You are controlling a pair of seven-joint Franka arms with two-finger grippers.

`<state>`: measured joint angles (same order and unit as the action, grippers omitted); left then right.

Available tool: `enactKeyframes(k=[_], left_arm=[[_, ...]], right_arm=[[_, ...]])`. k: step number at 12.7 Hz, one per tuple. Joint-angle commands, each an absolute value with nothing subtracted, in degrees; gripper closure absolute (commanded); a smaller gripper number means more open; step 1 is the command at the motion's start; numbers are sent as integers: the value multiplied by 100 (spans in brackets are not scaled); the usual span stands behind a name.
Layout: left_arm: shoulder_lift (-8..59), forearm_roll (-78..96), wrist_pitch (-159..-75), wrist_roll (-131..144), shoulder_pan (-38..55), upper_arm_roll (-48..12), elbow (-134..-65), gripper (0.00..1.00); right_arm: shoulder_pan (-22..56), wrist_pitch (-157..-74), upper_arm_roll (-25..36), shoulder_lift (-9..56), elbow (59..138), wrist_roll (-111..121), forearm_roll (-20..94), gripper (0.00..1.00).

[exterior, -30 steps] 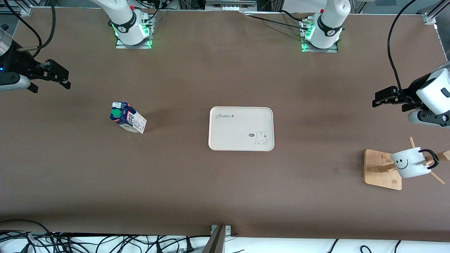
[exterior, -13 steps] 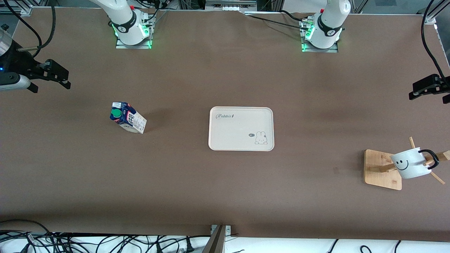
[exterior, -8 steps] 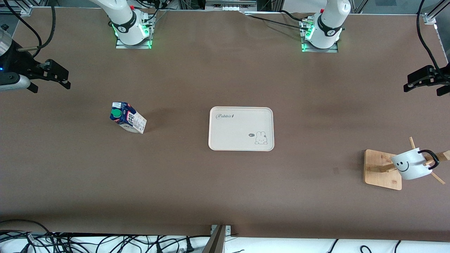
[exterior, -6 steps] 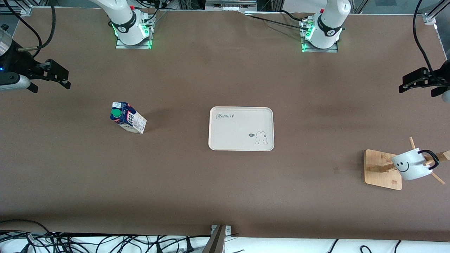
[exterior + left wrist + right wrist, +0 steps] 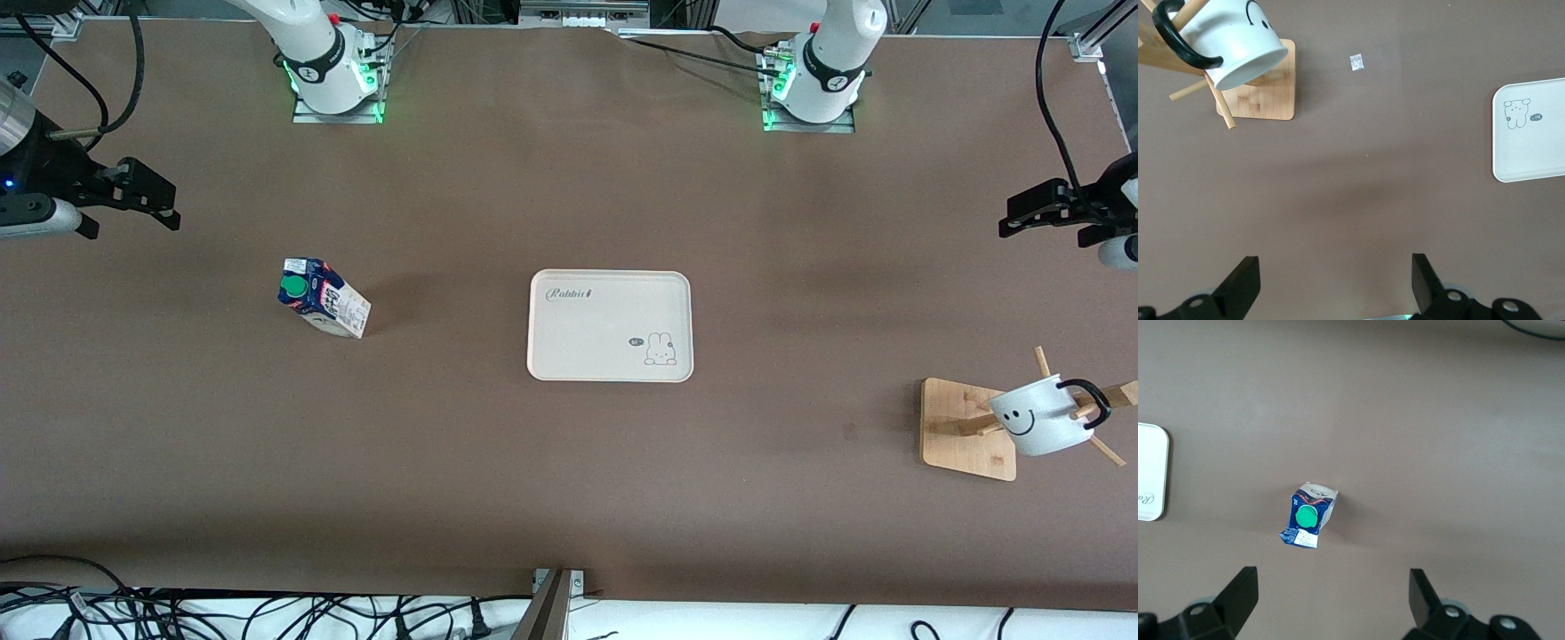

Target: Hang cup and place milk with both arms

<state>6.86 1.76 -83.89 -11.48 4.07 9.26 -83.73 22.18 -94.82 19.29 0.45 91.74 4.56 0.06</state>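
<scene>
White cup [image 5: 1038, 425] hung on wooden rack [image 5: 965, 428], left gripper [image 5: 1036, 209] now farther in, both open

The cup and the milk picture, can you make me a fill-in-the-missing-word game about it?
1. The cup hangs by its handle on the wooden ____.
2. The milk has a round ____ cap.
3. The tray has a little ____ drawn on it.
4. The left hand and the right hand are both ____ and hold nothing.

Missing words: rack; green; rabbit; open
</scene>
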Motion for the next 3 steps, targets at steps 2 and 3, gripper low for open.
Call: enactKeyframes(k=[2, 3], left_arm=[[545, 44, -8411, -1029, 457, 984, -8447, 0], [597, 53, -8394, -706, 466, 984, -8351, 0]], right_arm=[[2188, -9378, 1916, 62, 9097, 448, -35, 0], [2188, -9378, 1916, 62, 9123, 448, -44, 0]])
